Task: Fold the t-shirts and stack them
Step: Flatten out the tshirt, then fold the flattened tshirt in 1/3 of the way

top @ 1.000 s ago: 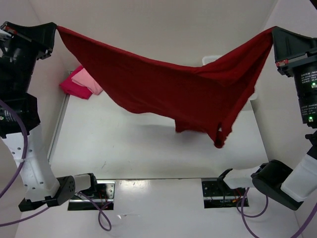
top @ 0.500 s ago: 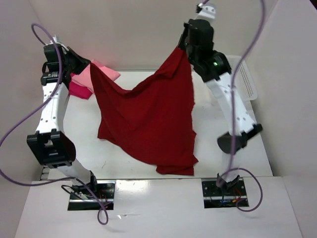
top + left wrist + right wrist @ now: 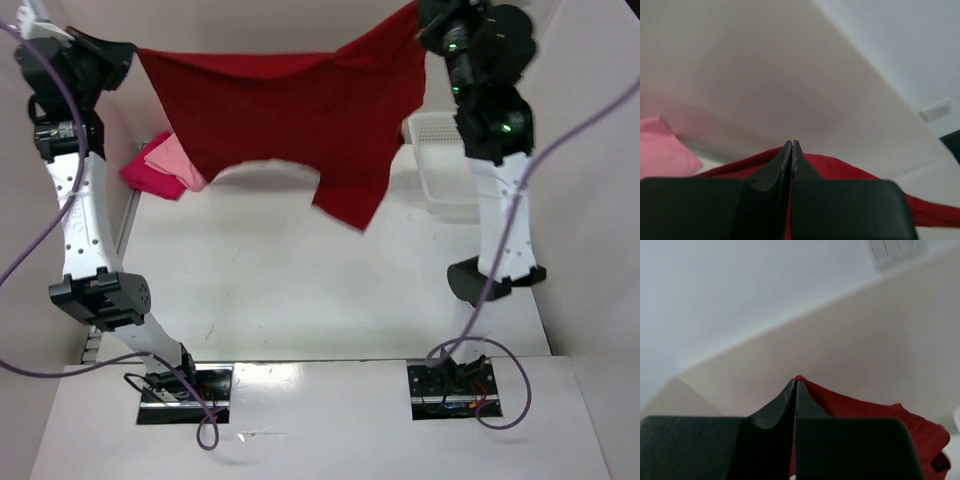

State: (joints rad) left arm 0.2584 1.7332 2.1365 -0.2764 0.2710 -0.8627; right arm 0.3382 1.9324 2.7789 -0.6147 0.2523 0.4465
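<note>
The dark red t-shirt [image 3: 290, 110] hangs spread in the air high above the table, held taut along its top edge. My left gripper [image 3: 128, 52] is shut on its left corner and my right gripper [image 3: 422, 15] is shut on its right corner. In the left wrist view the fingertips [image 3: 791, 142] pinch red cloth [image 3: 840, 167]. The right wrist view shows the same: pressed fingertips [image 3: 795, 381] with red cloth [image 3: 865, 410] trailing away. A folded light pink t-shirt [image 3: 178, 160] lies on a folded crimson-magenta t-shirt [image 3: 148, 180] at the table's back left.
A white lattice basket [image 3: 440, 150] stands at the back right of the white table [image 3: 300, 290], partly behind the right arm. Walls close in on both sides. The pink shirt [image 3: 662, 150] also shows low in the left wrist view.
Both arms have raised the dark red shirt and pulled it wide again. Half a second ago it hung lower, bunched between grippers that were closer together, its hem near the table's front.
</note>
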